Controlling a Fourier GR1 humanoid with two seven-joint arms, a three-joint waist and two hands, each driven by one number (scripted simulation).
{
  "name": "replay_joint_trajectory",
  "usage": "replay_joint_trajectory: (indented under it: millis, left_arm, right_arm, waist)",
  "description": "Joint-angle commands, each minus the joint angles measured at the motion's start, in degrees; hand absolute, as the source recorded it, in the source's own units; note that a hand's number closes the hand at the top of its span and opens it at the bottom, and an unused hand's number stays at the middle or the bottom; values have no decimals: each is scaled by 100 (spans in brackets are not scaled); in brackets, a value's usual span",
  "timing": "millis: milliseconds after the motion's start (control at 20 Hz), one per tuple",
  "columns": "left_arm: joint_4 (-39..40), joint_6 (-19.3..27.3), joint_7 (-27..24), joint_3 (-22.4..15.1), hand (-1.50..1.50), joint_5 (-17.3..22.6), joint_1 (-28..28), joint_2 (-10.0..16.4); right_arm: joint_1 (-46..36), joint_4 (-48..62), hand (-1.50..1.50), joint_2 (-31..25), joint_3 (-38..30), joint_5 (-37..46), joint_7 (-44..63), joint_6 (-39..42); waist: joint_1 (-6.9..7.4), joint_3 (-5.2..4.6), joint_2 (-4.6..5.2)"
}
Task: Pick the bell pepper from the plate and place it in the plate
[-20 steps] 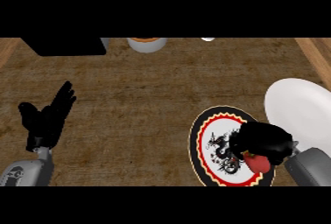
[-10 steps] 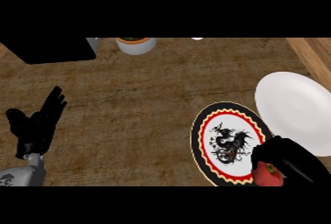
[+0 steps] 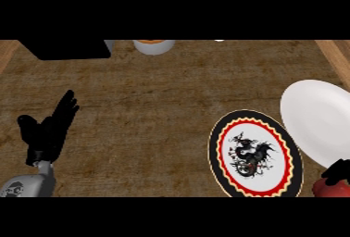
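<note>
At the near right edge, the right hand curls over the red bell pepper, holding it off the dragon-patterned plate, just beside its rim and below the white plate. The left hand rests open over the desk.

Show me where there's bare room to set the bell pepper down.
The white plate is bare, as is the patterned plate. Open counter lies between the left hand and the patterned plate. It is crowded lower right, where the right hand holds the bell pepper.
</note>
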Motion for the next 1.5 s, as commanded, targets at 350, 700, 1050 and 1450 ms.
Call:
replay_joint_trajectory:
  millis: [350, 700, 1050, 1450]
  left_arm:
    - [29, -54, 289, -35, 0, -124, -459, -121]
    - [451, -295, -21, 61, 0, -138, -499, -138]
    - [54, -214, 269, 14, 0, -147, -513, -165]
    - [296, -187, -30, 52, 0, -267, -503, -304]
  right_arm:
    - [-1216, 1735, 150, -571, -1640, -1037, 521, 693]
    - [-2344, 3986, 150, -1009, -1460, -275, -418, 435]
    - [-2889, 5726, 150, -1149, -1006, -66, -405, 1108]
    - [-3917, 7520, -150, -1434, -1133, 52, -2580, 803]
  waist:
    - [289, 13, 55]
    - [320, 14, 68]
    - [410, 19, 75]
    - [349, 20, 77]
